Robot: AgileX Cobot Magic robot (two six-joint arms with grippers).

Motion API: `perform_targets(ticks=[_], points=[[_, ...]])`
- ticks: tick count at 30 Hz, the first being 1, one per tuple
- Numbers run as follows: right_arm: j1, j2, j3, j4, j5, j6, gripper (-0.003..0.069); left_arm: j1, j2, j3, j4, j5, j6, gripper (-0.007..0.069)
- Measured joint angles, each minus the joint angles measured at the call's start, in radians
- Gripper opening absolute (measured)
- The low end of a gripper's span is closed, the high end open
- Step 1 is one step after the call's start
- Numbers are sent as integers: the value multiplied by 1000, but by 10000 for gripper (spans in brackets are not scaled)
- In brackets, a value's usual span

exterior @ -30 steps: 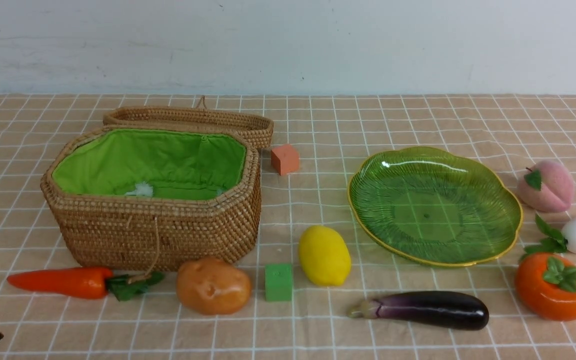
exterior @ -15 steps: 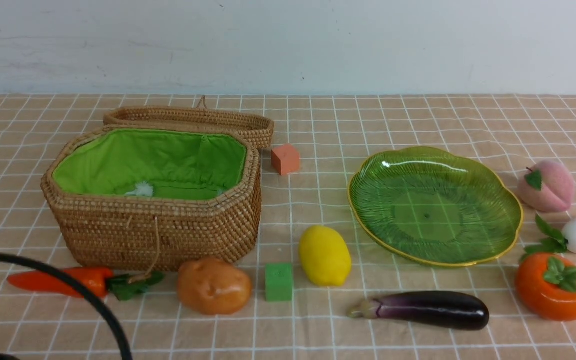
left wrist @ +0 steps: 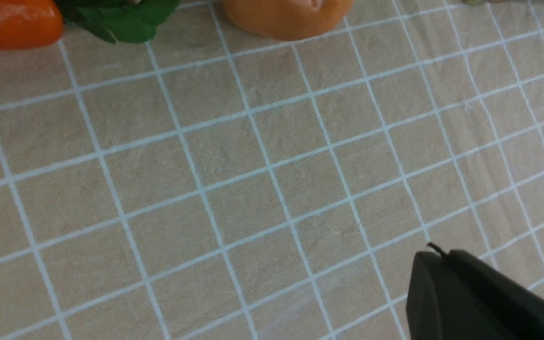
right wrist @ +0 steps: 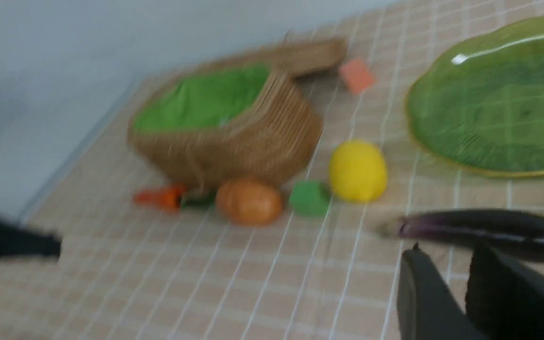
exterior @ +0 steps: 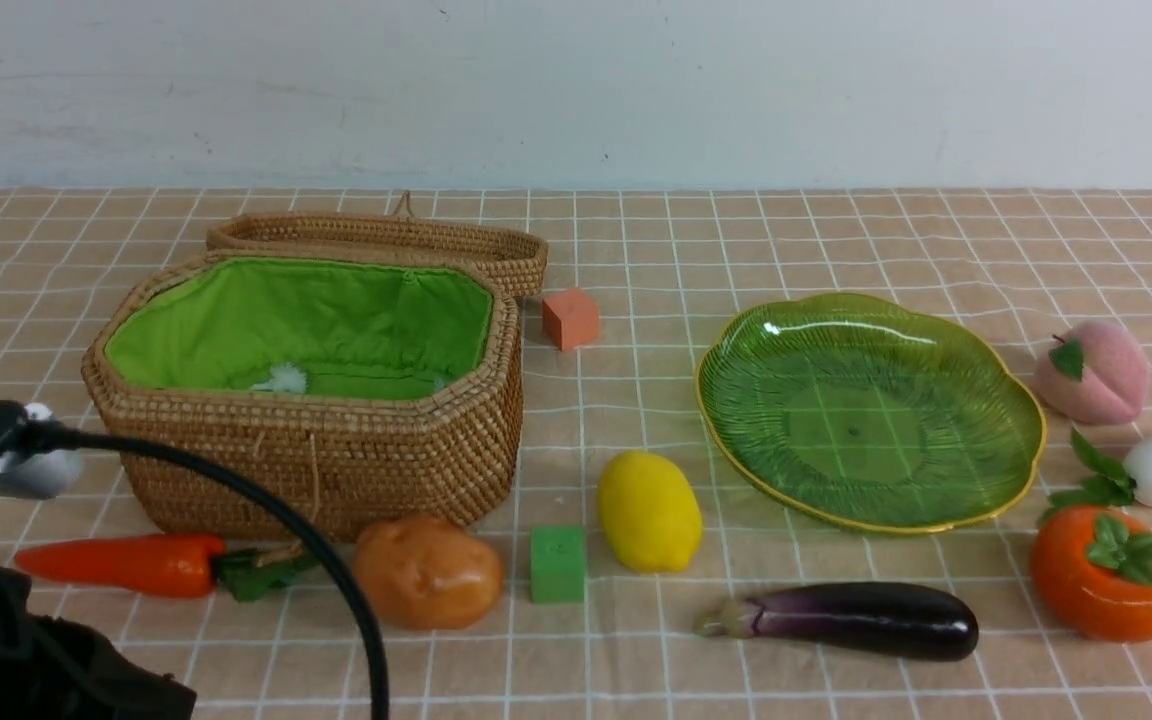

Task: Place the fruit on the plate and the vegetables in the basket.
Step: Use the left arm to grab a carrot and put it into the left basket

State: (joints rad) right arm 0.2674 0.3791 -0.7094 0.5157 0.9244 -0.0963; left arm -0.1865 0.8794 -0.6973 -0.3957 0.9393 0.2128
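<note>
Eggplant (exterior: 866,619) untouched; left pincer (left wrist: 436,250) shut, right pincer (right wrist: 447,250) ajar.

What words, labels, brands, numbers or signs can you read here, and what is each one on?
None that I can read.
The green cube and orange cube show no legible marking, and neither do the basket or the plate.

You are facing what looks like a robotics lab: a robot arm (exterior: 46,640) is reaching over a grid-covered counter (exterior: 316,670) beside a plain wall (exterior: 576,90).
</note>
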Motion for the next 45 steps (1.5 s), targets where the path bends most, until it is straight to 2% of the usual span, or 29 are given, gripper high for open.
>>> perform_targets(ticks=[1,4,9,13,14,16,17,18,20,21,25,26,28,31,35,36,40,43,45], points=[[40,84,-99,-4,124,-66,162,-18,27,-16,34,4,1,-13],[76,169,-191,-7,230,-135,162,-28,79,-52,90,5,18,-13],[85,224,-215,-12,242,-204,162,-23,170,-123,154,19,41,-13],[87,230,-213,-22,223,-244,162,74,268,-206,191,67,72,-13],[87,230,-213,-27,222,-264,162,146,304,-229,193,72,119,-13],[87,230,-213,-29,222,-280,162,193,322,-238,186,71,183,-13],[87,230,-213,-31,221,-291,162,252,338,-240,171,71,278,-13],[87,230,-213,-31,221,-292,162,259,339,-240,170,69,290,-13],[87,230,-212,-35,221,-294,162,325,348,-240,156,60,441,-13],[87,230,-212,-35,221,-294,162,335,348,-240,156,56,465,-13],[89,230,-212,-46,221,-294,162,352,383,-240,177,-27,734,-13],[88,230,-212,-46,221,-294,162,352,383,-240,179,-31,746,-13],[95,230,-212,-50,221,-294,162,352,429,-240,217,-71,858,-4],[111,230,-212,-50,221,-294,162,352,496,-240,288,-105,941,65],[122,230,-212,-56,220,-294,164,352,575,-240,358,-196,965,261],[122,230,-212,-58,216,-294,164,352,603,-240,366,-232,967,337],[122,230,-212,-73,196,-294,168,352,675,-240,369,-322,1014,505],[122,230,-212,-84,186,-294,170,352,718,-240,377,-348,1086,559],[122,230,-212,-88,177,-294,171,352,741,-240,384,-367,1136,570]])
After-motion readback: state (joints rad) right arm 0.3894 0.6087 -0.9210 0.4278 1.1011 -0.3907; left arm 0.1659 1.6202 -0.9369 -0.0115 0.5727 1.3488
